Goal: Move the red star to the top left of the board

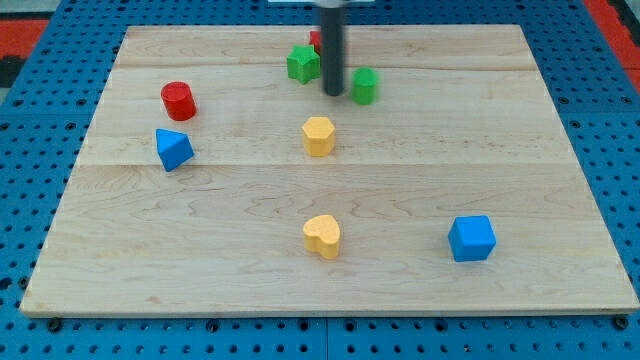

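The red star (314, 39) lies near the board's top middle, mostly hidden behind my rod and a green star-shaped block (302, 64). Only a small red edge shows. My tip (333, 93) rests on the board just below the red star, between the green star block on its left and a green cylinder (365, 86) on its right. It stands close to both green blocks. I cannot tell whether it touches the red star.
A red cylinder (178, 100) and a blue triangular block (173, 149) sit at the left. A yellow hexagon block (318, 135) is at centre, a yellow heart (322, 236) lower centre, a blue cube (471, 238) lower right. The wooden board (520, 130) lies on a blue pegboard.
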`<move>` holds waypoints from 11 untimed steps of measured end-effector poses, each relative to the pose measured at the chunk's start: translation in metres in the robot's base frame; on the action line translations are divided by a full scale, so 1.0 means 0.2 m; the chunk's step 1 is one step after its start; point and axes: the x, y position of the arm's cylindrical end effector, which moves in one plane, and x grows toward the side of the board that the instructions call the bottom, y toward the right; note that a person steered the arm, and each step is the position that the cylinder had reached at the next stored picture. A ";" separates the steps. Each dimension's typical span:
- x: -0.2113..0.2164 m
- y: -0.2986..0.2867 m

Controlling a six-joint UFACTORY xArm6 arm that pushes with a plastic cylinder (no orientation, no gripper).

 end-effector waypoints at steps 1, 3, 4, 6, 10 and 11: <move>-0.11 0.01; -0.39 -0.09; -0.51 -0.48; -0.63 -0.50; -0.56 -1.23; -0.55 -1.17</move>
